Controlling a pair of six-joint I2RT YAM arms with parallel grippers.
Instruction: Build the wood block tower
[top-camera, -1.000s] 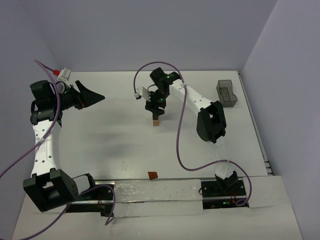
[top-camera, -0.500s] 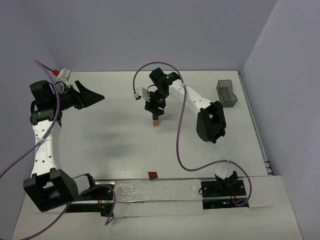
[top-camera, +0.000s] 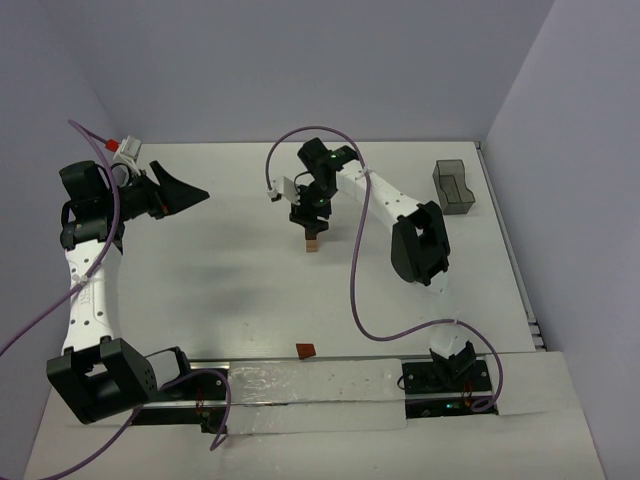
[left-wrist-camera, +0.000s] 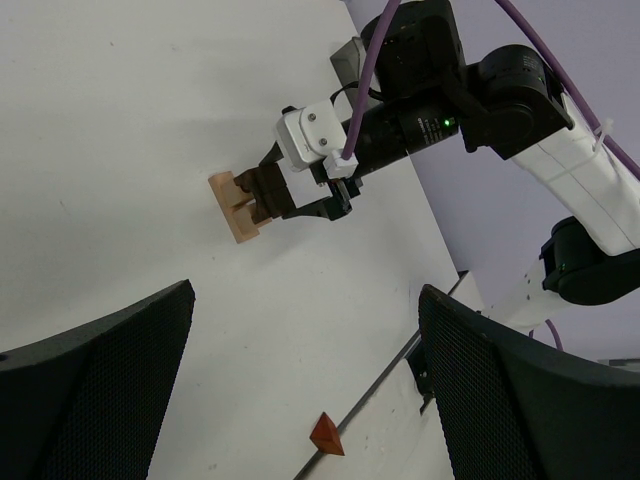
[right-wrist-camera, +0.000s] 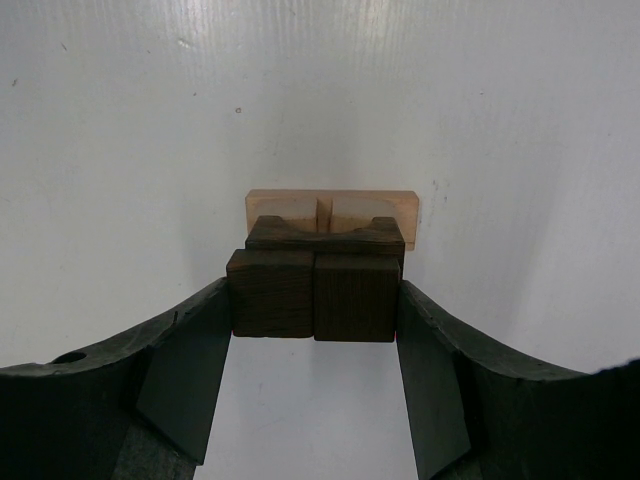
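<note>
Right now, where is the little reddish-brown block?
In the top view, the reddish-brown block lies alone by the near edge of the table, between the left arm base and the right arm base, far from the wood block tower.

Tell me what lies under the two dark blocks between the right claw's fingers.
What looks like a dark arched piece, and below it two tan blocks side by side on the table. The dark blocks cover most of them, so how they join is hidden.
</note>
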